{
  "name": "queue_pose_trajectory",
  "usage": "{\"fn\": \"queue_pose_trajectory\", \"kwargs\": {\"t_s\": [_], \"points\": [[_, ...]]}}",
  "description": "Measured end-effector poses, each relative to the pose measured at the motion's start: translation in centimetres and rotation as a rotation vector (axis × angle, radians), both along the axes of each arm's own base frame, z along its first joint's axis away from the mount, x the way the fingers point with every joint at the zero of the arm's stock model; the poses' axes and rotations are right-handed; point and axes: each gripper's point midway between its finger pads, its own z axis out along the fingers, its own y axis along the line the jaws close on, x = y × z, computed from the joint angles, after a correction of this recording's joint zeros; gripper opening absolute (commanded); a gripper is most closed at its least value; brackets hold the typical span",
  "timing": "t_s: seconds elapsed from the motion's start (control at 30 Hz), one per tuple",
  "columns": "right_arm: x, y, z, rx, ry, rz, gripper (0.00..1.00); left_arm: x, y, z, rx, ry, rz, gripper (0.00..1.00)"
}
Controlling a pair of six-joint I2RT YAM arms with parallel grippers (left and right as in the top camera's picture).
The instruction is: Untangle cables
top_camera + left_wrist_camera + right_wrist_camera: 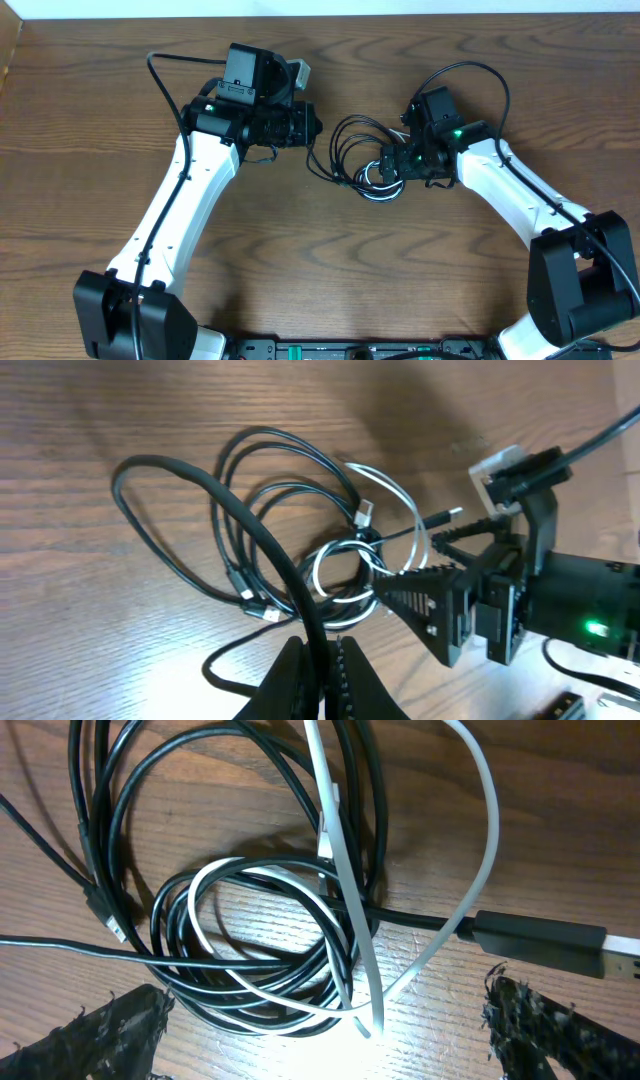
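cables tangled; left tool clamped on black cable; right tool apart.

Tangled black cables, white cable looped through, hand spread wide below

black cables: 2, as far as the tangle lets them be told apart | white cable: 1 | robot arms: 2 | pairs of jaws: 2, one per arm | wooden surface: 1

left hand pinched closed, right hand spread wide (both reaching inward).
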Motion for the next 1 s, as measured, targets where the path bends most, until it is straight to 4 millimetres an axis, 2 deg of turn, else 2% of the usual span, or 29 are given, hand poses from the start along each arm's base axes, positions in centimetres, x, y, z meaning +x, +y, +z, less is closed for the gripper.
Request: {"fn": "queue_pose_trajectory", "kwargs": {"t_s": [0.33, 1.0], "points": [[0.0, 0.0, 0.0, 0.000, 0.000, 0.000, 0.99, 0.5, 1.0, -0.5, 0.060, -0.012, 0.039, 0.08], [0.0, 0.0, 0.0, 0.000, 0.000, 0.000, 0.99, 0.3, 1.2, -0.7, 0.070, 0.001, 0.042, 0.08]]}}
